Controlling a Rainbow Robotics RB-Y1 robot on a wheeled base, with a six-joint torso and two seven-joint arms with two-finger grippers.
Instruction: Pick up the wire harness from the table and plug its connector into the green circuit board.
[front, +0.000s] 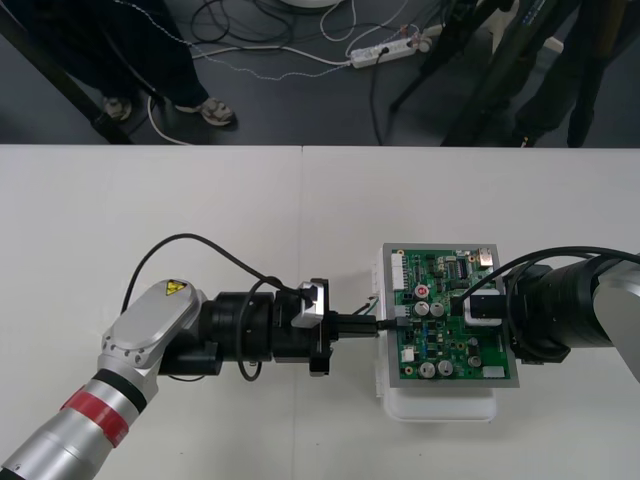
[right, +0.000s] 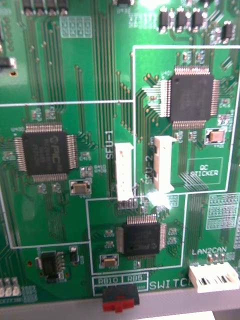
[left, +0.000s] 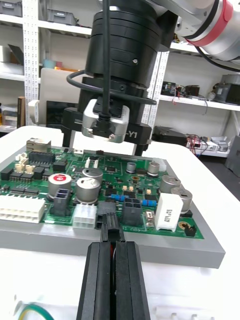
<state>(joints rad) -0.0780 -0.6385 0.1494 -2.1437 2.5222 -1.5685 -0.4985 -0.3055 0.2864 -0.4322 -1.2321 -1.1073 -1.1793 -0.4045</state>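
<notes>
Plug insertion in hand.
The harness plug (left: 112, 231) is clamped in the left end effector (left: 112, 250) at the edge of the green circuit board (front: 450, 345); a straight push is judged necessary. The right end effector (front: 478, 303) is held beside the board, open.

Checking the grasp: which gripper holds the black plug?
The left gripper, shut on the plug at the edge of the board; the right gripper is beside the board.

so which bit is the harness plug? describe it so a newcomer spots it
Find the green circuit board, then its edge facing the left gripper. The plug is the small black block at that gripper's shut fingertips, between a small white connector and a black connector. Only it is gripped.
</notes>
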